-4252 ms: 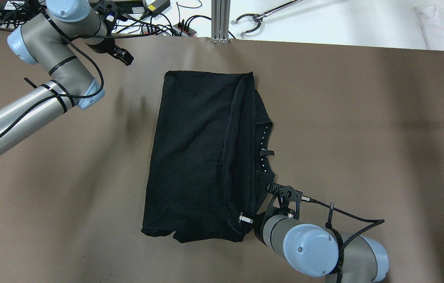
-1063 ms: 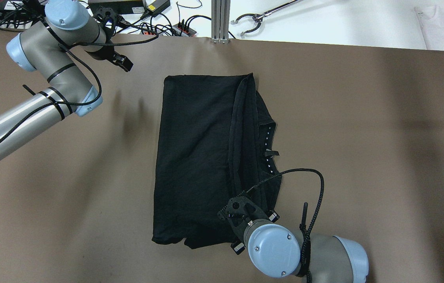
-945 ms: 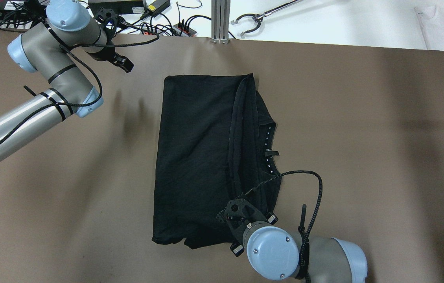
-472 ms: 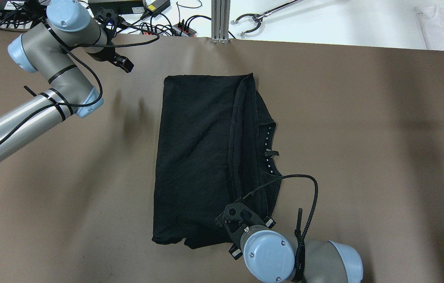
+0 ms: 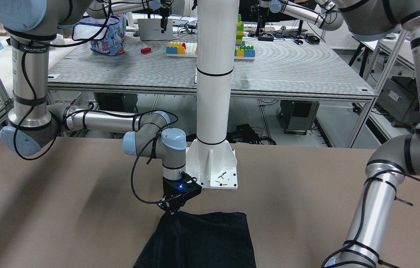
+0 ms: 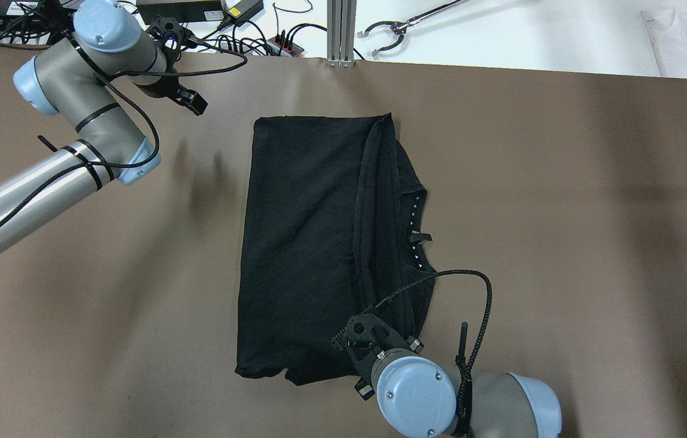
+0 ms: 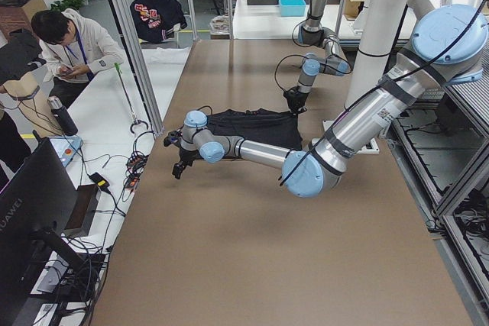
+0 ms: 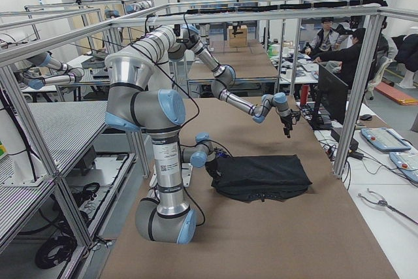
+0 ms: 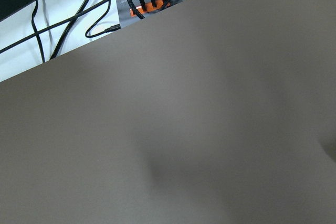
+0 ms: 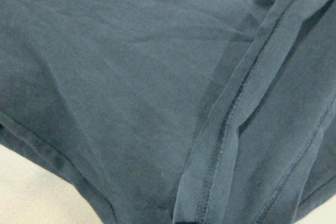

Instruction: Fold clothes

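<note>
Your right hand [image 5: 173, 207] is at the clothes [image 6: 300, 243], slightly raised, at their corner nearest the robot, on its right side. The wrist hides the fingers from above, and the wrist camera shows only fabric and a stitched hem. You cannot tell whether the hand is wide, narrow or already pinching cloth. I judge it sits there because the folded-over hem and the layers beneath end at that corner, so one pinch could gather them for the next fold.

The clothes are one black garment lying flat near the middle of the surface [image 6: 562, 243], already doubled over. Its long axis runs from the robot-side edge toward the far edge. The smooth folded side faces the robot's left. The hemmed edge and the neckline with its tag face the robot's right. The end nearest the robot is uneven, with a lower layer peeking out.

Your left hand [image 6: 190, 100] hovers above bare surface toward the far left corner, well apart from the cloth. Its opening cannot be told either. It is probably parked there to stay out of the way.
</note>
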`<act>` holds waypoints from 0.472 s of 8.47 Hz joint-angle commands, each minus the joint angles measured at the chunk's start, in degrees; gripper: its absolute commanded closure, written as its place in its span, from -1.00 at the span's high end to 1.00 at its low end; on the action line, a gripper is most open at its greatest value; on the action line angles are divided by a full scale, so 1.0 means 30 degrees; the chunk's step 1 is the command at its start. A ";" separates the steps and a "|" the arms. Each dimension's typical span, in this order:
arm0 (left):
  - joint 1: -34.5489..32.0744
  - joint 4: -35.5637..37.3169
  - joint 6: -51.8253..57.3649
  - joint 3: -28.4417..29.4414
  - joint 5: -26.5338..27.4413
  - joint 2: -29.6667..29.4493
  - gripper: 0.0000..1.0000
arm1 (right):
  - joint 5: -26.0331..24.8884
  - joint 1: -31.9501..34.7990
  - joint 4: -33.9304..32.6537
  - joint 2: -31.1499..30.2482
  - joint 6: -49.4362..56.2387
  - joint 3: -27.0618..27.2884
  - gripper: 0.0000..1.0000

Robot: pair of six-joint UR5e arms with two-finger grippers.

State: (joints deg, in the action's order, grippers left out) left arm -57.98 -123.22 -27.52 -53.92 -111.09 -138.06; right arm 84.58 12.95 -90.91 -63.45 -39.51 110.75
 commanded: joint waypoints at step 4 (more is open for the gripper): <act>0.0166 0.0000 -0.0083 0.0013 0.0000 0.0025 1.00 | -0.0011 0.0020 -0.0076 0.0348 -0.0249 -0.0062 0.52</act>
State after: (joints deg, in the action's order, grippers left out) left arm -57.51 -123.19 -27.76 -53.96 -111.08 -137.94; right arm 84.63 13.00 -90.97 -62.54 -40.13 110.71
